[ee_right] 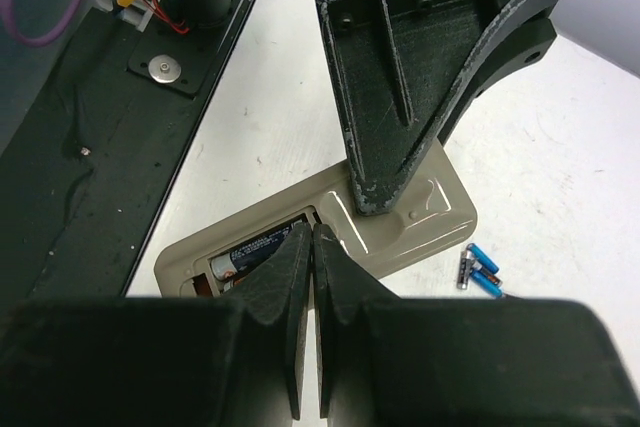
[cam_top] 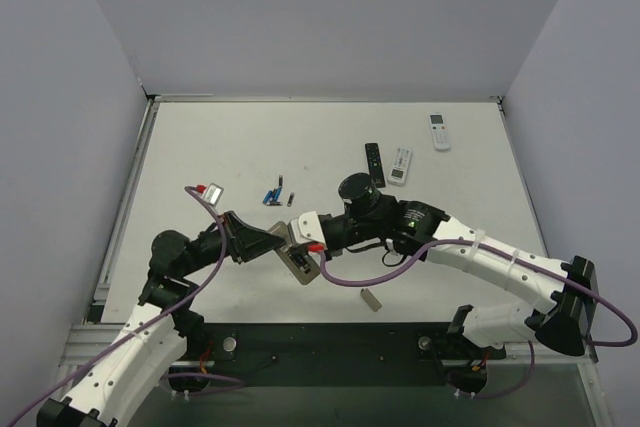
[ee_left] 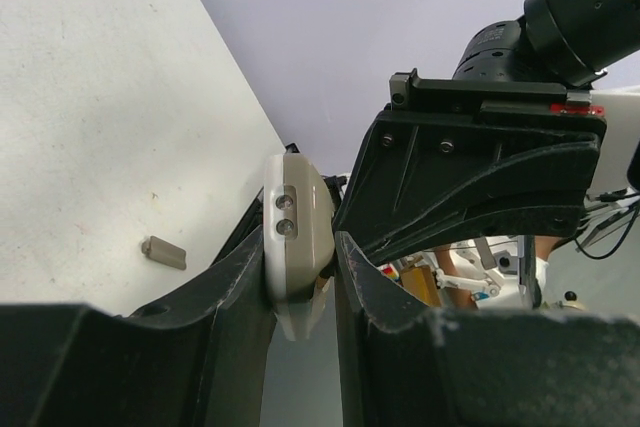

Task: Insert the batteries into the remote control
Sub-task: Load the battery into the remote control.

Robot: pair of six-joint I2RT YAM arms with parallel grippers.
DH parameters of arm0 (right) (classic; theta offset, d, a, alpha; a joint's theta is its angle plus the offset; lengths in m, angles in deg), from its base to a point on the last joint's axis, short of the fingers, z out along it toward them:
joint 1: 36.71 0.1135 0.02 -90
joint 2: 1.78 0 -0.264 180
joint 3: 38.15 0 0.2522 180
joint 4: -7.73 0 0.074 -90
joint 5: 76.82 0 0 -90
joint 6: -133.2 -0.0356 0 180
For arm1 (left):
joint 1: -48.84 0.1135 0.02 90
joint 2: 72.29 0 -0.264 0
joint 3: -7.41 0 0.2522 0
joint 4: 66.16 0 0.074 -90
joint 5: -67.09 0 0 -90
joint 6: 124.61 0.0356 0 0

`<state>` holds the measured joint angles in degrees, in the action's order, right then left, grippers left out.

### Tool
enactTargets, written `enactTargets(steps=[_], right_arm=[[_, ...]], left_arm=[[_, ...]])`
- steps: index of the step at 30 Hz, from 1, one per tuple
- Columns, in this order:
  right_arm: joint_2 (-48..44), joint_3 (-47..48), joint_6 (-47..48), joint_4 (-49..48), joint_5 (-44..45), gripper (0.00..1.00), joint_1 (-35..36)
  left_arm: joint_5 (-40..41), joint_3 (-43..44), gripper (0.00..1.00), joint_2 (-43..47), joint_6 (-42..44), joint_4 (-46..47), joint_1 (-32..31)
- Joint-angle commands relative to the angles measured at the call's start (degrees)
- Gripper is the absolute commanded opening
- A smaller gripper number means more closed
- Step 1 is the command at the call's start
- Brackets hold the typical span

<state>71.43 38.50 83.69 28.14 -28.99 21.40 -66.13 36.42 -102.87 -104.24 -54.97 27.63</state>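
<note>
Left gripper (ee_left: 300,282) is pinching the small oblong remote with the grey-tan plastic back (ee_right: 425,215), holding it between the two arms. Right gripper (ee_right: 313,235) has its jaws pressed together, tips on a dark cylindrical battery (ee_right: 252,252) in the recess. Looks like the seating step to me, so next up is a gentle push to get it flat.

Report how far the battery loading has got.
Done: the cover is off, lying on the table; one battery sits in the remote. In hand: left gripper clamps the remote, right gripper shut at the recess. To do: loose batteries, cover.
</note>
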Motion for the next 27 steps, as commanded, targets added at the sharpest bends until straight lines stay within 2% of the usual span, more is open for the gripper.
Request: enactTargets(steps=[1, 5, 9, 10, 12, 20, 27], right_arm=[[1.77, -2.69, -3.92, 8.73, 3.67, 0.03, -0.71], [-1.66, -3.39, -7.96, 1.90, 5.87, 0.15, -0.71], [-4.83, -4.27, -12.97, -4.80, 6.84, 0.27, -0.54], [-5.70, -4.27, -14.02, -5.59, 6.93, 0.33, -0.63], [-6.41, -4.36, -16.14, -7.78, 7.19, 0.37, -0.54], [-7.56, -5.32, -17.73, -9.38, 7.81, 0.35, -0.10], [-5.62, -2.08, -10.09, -4.38, 6.14, 0.29, 0.87]], left_arm=[[0.33, 6.73, 0.00, 4.22, 1.15, 8.29, 0.03], [3.13, 6.90, 0.00, 6.33, 9.58, -4.34, 0.03], [5.68, 5.50, 0.00, 7.65, 15.82, -9.83, 0.03], [5.95, 5.06, 0.00, 7.65, 16.10, -10.18, 0.03], [6.39, 3.92, 0.00, 7.65, 16.36, -10.01, 0.03], [6.57, 3.74, 0.00, 7.03, 15.75, -10.27, 0.03], [3.50, 5.14, 0.00, 3.18, 13.38, -11.15, 0.03]])
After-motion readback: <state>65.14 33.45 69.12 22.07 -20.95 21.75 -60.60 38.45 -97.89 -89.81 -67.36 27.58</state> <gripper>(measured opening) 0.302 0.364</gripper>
